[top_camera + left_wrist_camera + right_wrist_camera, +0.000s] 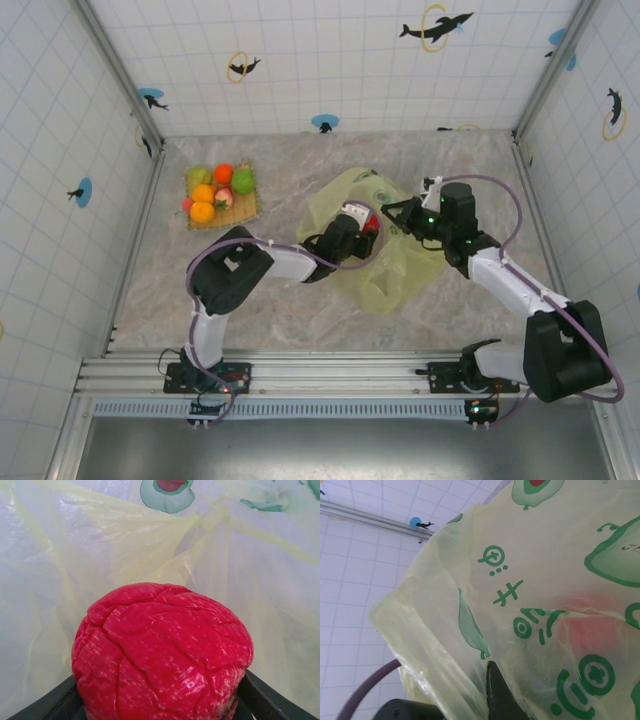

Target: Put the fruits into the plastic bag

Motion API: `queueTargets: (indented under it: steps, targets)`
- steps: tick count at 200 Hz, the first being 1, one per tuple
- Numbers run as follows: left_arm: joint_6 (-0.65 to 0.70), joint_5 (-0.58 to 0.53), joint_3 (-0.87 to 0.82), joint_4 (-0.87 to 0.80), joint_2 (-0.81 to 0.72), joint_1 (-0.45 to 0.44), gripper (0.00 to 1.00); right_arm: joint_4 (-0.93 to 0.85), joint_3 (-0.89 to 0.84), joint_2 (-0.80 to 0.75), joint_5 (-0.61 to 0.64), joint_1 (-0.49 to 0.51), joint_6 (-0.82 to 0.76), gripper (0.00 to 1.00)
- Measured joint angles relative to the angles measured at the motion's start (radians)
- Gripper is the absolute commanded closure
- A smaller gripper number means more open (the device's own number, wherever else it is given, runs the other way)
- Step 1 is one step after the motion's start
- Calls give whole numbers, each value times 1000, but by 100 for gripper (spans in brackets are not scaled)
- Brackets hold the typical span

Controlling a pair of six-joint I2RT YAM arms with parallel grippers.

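The yellow-green plastic bag (385, 270) lies at mid-table with its mouth raised. My left gripper (366, 221) reaches into that mouth, opening around a wrinkled red fruit (373, 224). In the left wrist view the red fruit (162, 650) sits between the dark fingers (265, 697), with bag film (100, 555) all around it. My right gripper (394, 212) is shut on the bag's upper edge. In the right wrist view one dark finger (496, 692) presses the printed bag (520, 605), and a red blur (585, 627) shows through the film. Several fruits (203, 193) rest at the far left.
The orange, green and red fruits sit on a square tan woven mat (250, 208) near the back-left corner. Tiled walls enclose the marble table (245, 314) on three sides. A metal rail (340, 375) with both arm bases runs along the near edge.
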Motion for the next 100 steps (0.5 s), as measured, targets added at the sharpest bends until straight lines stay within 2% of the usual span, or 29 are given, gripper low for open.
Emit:
queueTargets:
  steps: [25, 40, 72, 100]
  targets:
    - [-37, -8, 26, 65, 50, 11, 33, 44, -23, 1, -4, 0, 30, 100]
    - [-57, -15, 37, 90, 66, 19, 26, 55, -35, 3, -4, 0, 39, 100]
    - [-75, -25, 40, 110, 71, 26, 15, 71, -60, 7, -3, 0, 55, 100]
    - [-79, -16, 35, 111, 68, 26, 10, 72, -61, 8, 9, 0, 54, 100]
